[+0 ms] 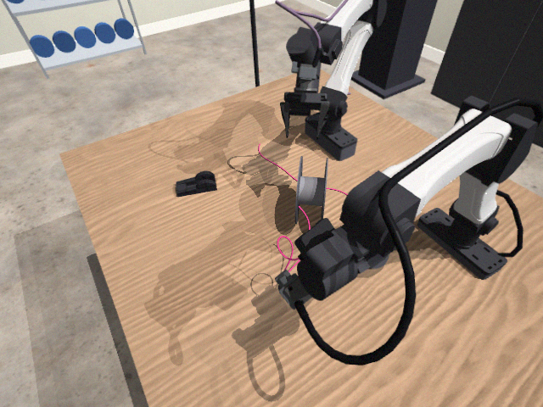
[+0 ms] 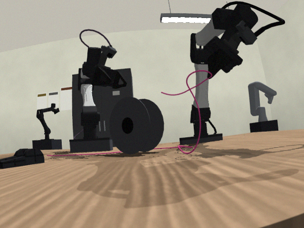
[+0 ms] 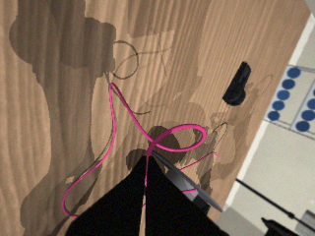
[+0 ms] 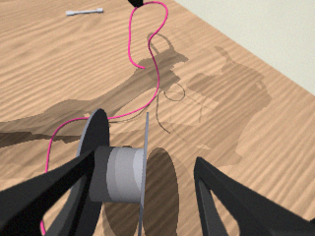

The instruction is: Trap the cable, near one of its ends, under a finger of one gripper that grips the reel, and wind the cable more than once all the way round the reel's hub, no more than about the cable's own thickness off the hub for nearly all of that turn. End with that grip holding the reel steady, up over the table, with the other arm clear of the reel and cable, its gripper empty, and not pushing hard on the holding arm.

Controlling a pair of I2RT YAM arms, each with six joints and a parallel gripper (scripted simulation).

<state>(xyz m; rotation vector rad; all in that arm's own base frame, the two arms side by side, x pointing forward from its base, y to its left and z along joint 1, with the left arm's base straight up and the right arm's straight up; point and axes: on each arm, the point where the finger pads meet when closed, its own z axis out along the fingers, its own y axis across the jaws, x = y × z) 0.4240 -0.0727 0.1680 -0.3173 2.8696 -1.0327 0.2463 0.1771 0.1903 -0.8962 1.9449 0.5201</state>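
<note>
The grey reel [image 1: 311, 190] [image 2: 137, 105] [image 3: 178, 181] [image 4: 125, 174] stands on its flange rims on the table. The pink cable [image 1: 338, 190] [image 2: 199, 118] [image 3: 114, 118] [image 4: 158, 79] runs along the table past the reel, partly hidden by it. No turn shows round the hub. My left gripper [image 2: 210, 77] [image 3: 147, 162] is shut on the cable a little in from one end, high above the table. A loop and the short free tail hang from its tips. My right gripper [image 1: 302, 136] [image 4: 145, 160] is open and empty, above and beside the reel, its fingers clear of the flanges.
A black fixture [image 1: 196, 187] [image 2: 24, 158] [image 3: 238, 88] sits on the table, away from the reel. A small pale rod [image 4: 85, 12] lies far off in the right wrist view. The cable's other end lies on the table on the right arm's side.
</note>
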